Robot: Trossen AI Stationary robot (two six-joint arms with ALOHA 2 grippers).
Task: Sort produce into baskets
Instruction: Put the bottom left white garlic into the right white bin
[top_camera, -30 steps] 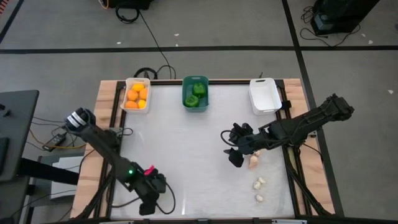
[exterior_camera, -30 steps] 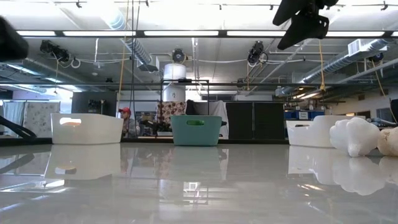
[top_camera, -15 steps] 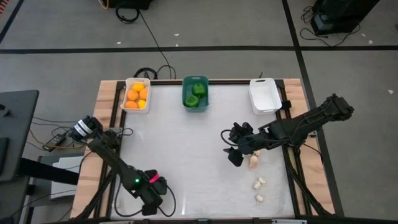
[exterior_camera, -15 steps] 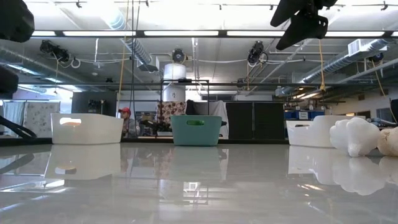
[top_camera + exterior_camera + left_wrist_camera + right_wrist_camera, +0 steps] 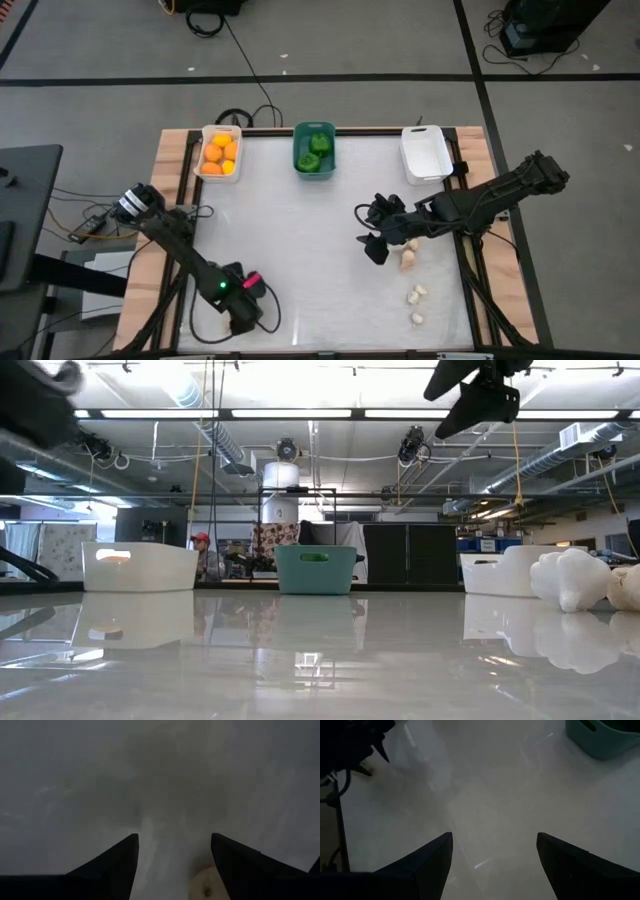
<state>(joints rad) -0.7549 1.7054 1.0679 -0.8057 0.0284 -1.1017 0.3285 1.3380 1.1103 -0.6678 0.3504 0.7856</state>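
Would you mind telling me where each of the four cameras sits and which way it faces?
High view: overhead, looking straight down on the table; both arms show, the left gripper at the near edge, the right gripper beside the garlic bulbs.
Low view: table height, looking level across to the teal basket; the right gripper hangs above.
Left wrist view: looks down past its own fingers at the tabletop and part of a round tan item.
Right wrist view: looks past its own fingers across the table.
Shared: the teal basket appears in the high, low and right wrist views.
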